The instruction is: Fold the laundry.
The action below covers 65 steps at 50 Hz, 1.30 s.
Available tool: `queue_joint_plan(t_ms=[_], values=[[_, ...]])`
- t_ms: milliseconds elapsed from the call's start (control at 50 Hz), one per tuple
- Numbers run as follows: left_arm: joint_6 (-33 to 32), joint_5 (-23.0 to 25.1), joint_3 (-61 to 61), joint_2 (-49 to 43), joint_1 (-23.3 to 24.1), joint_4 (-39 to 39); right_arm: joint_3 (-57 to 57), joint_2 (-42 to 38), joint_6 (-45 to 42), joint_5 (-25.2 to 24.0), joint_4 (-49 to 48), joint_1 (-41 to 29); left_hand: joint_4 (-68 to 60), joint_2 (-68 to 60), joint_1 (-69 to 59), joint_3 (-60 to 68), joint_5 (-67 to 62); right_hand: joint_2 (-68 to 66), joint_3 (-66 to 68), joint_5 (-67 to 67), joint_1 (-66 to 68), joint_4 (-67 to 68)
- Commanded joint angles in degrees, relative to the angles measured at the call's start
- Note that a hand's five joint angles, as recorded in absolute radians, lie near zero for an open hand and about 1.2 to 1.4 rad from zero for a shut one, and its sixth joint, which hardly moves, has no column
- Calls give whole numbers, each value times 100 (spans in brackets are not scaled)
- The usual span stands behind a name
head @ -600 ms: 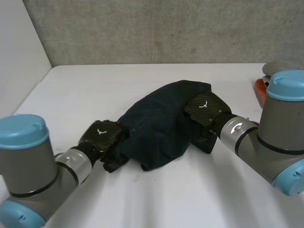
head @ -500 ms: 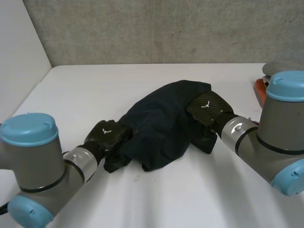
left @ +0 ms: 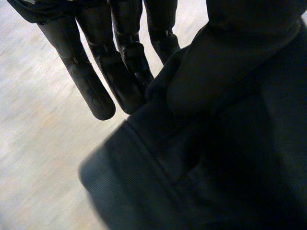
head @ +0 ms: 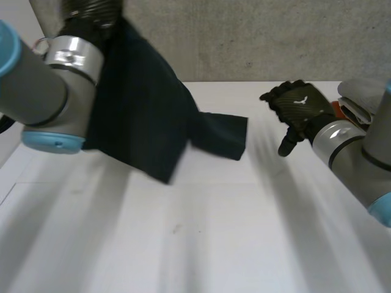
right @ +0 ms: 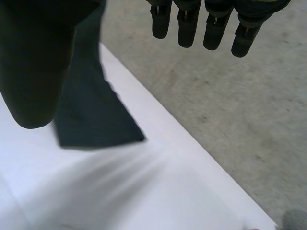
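Note:
A dark navy cloth (head: 140, 110) hangs from my left hand (head: 91, 9), which is raised high at the far left. In the left wrist view the thumb pins a fold of the cloth (left: 230, 158) against the straight fingers (left: 96, 91). The cloth's lower end trails on the white table (head: 201, 244), with one corner spread toward the middle. My right hand (head: 299, 104) hovers to the right of the cloth, apart from it, fingers spread and empty. Its own view shows straight fingertips (right: 187, 33) and the cloth's corner (right: 91, 120) lying on the table beyond the thumb.
An orange object (head: 335, 113) with a grey thing (head: 360, 91) on it sits at the table's right edge, just behind my right hand. A grey concrete wall (head: 244, 36) runs along the table's far edge, and a white wall closes the left side.
My left hand has swung up from the table's near left, lifting the cloth so that it hangs. My right hand has come off the cloth, moved right and opened.

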<state>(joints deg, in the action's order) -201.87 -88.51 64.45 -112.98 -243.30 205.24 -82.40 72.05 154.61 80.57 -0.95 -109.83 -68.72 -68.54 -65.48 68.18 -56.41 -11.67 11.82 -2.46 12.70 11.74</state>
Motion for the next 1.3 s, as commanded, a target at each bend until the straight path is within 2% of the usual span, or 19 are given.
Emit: queue_joint_plan(t_ms=[20, 60, 100, 120, 140, 160, 180, 320, 420, 580, 720, 880, 1060, 1080, 1160, 1180, 1240, 1260, 1300], values=[[447, 914, 295, -549, 968, -379, 40, -15, 70, 20, 16, 269, -1128, -1146, -1452, 1182, -1359, 167, -182, 246, -270, -174], [465, 1090, 480, -672, 1162, -441, 31, -24, 61, 20, 24, 304, -1128, -1146, -1452, 1182, -1359, 167, -182, 246, -270, -174], [482, 1310, 735, -848, 1452, -433, 5, -59, 52, -15, -2, 356, 1112, 1094, 788, -1058, 881, 167, -182, 246, -270, -174], [491, 1397, 875, -935, 1626, -450, 5, -86, 52, -15, -11, 383, 3406, 3388, 3082, -3352, 3174, 167, -182, 246, -270, -174], [508, 1424, 937, -971, 1715, -459, 14, -112, 43, -15, -2, 392, 4628, 4610, 4304, -4574, 4396, 167, -182, 246, -270, -174], [482, 1416, 1016, -1006, 1794, -459, 22, -130, 35, -15, 7, 409, 5689, 5671, 5365, -5635, 5458, 167, -182, 246, -270, -174], [465, 1381, 1130, -1015, 1856, -468, 40, -191, 26, -33, 24, 436, 5872, 5854, 5548, -5818, 5641, 167, -182, 246, -270, -174], [105, 301, 1859, -94, 1400, -538, 58, -200, -334, -428, 86, 489, 5872, 5854, 5548, -5818, 5641, 167, -182, 246, -270, -174], [52, -490, 2894, 942, 979, -871, -30, -34, -1026, -1138, 462, 445, 5872, 5854, 5548, -5818, 5641, 167, -182, 246, -270, -174], [-71, -615, 4284, 1612, 575, -1618, -258, -199, -2564, -2114, 1034, 313, 5315, 5297, 4991, -5261, 5083, 167, -182, 246, -270, -174], [-36, -536, 4559, 1254, 47, -1900, -610, -410, -3681, -2590, 957, 76, 4758, 4740, 4434, -4704, 4526, -471, 457, -393, 369, 465], [-98, -140, 4164, 436, -208, -1576, -663, -885, -4544, -2529, 0, -214, 4791, 4773, 4467, -4737, 4560, -506, 491, -427, 403, 499], [-247, -96, 3680, -153, -139, -1154, -330, -1623, -5028, -2222, -793, -417, 4657, 4639, 4333, -4603, 4426, -1009, 995, -930, 906, 1002], [-300, -113, 3610, -250, -130, -1110, -285, -1694, -5072, -2169, -819, -425, 4540, 4522, 4216, -4486, 4309, -1227, 1213, -1148, 1124, 1220], [-651, -149, 3250, -698, -112, -1021, -4, -1966, -5195, -1923, -889, -469, 3952, 3934, 3628, -3898, 3721, -4735, 4721, -4657, 4633, 4729], [-791, -166, 3119, -864, -121, -995, 101, -2028, -5160, -1827, -924, -487, 3118, 3100, 2794, -3064, 2886, -6643, 6629, -6564, 6540, 6637], [-941, -166, 2889, -1050, -129, -1021, 224, -2055, -5011, -1668, -1004, -505, 1232, 1214, 908, -1178, 1001, -6833, 6818, -6754, 6730, 6826], [-1055, -175, 2758, -1146, -130, -1021, 268, -2037, -4828, -1546, -1082, -505, -473, -491, -797, 527, -705, -6833, 6818, -6754, 6730, 6826], [-1126, -201, 2643, -1191, -121, -1013, 312, -2011, -4529, -1405, -1162, -513, -1128, -1146, -1452, 1182, -1359, -6833, 6818, -6754, 6730, 6826]])
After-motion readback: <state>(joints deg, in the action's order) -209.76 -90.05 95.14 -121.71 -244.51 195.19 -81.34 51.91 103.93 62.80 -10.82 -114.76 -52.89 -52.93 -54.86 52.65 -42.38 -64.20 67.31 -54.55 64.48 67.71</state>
